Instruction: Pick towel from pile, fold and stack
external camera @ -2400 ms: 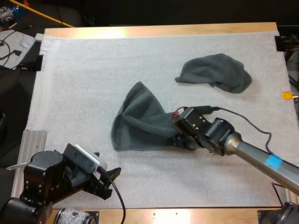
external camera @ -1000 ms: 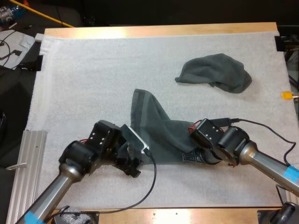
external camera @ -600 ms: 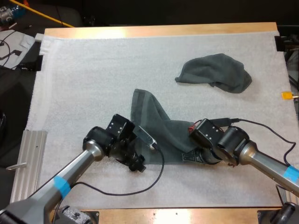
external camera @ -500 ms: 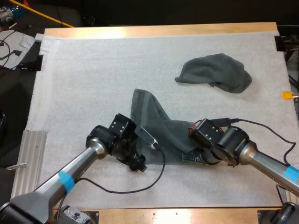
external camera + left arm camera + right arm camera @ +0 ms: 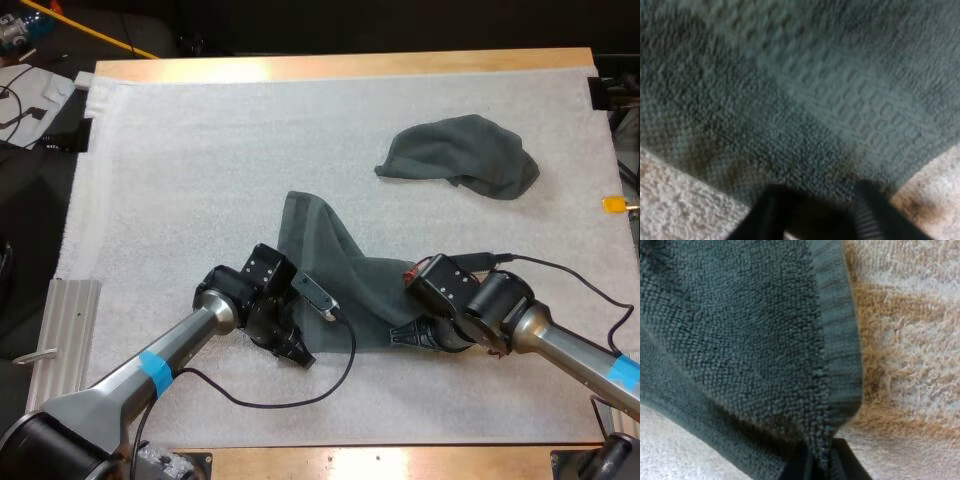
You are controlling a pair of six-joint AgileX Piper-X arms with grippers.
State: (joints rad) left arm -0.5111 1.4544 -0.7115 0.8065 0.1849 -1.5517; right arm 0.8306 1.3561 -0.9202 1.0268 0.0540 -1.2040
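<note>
A dark grey-green towel (image 5: 335, 275) lies partly spread at the mat's centre. My right gripper (image 5: 415, 335) is at its near right corner, shut on the hem (image 5: 832, 340); the pinched fold runs down between the fingertips of the right gripper (image 5: 817, 462). My left gripper (image 5: 297, 347) is low at the towel's near left edge. Its fingers (image 5: 771, 212) stand apart, with the towel (image 5: 805, 110) close in front of them and its edge in the gap of the left gripper (image 5: 820, 220). A second, crumpled towel (image 5: 460, 152) rests at the far right.
The white mat (image 5: 180, 170) covers the table, with bare mat to the left and along the near side. A metal rail (image 5: 60, 330) lies off the mat's left near corner. A cable (image 5: 280, 395) loops over the mat on the near side of my left gripper.
My left arm has swung in from the near left corner to the towel's near left edge. The right gripper pulled the towel right earlier and now holds still.
</note>
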